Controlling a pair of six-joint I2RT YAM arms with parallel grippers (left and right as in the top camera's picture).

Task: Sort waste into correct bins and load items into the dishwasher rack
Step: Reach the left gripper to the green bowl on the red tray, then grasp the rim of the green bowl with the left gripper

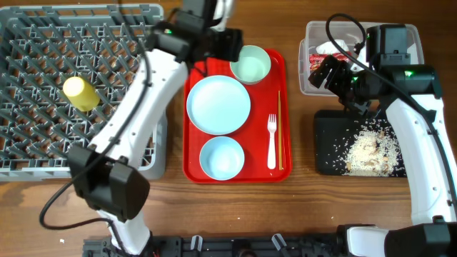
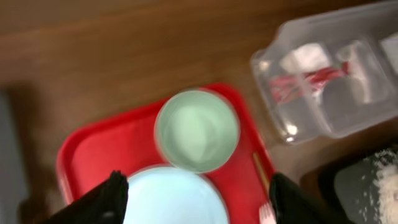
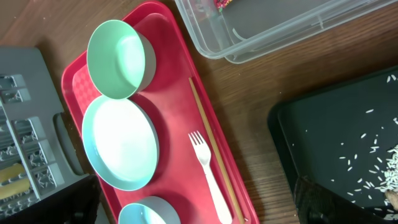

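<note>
Pale green bowl point(image 2: 196, 129) sits just ahead of my left tool point(image 2: 199, 186), spread wide and empty; descending off-centre, one finger could clip the rim and shove it into the plate point(image 2: 166, 204).

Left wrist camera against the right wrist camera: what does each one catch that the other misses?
Only the left wrist view shows the crumpled wrapper plainly, lying inside the clear tub. Only the right wrist view shows the inside of the grey rack, the edge of the blue bowl and the whole fork. Both show the red tray, the green bowl, the plate and the black tray with rice on it.
</note>
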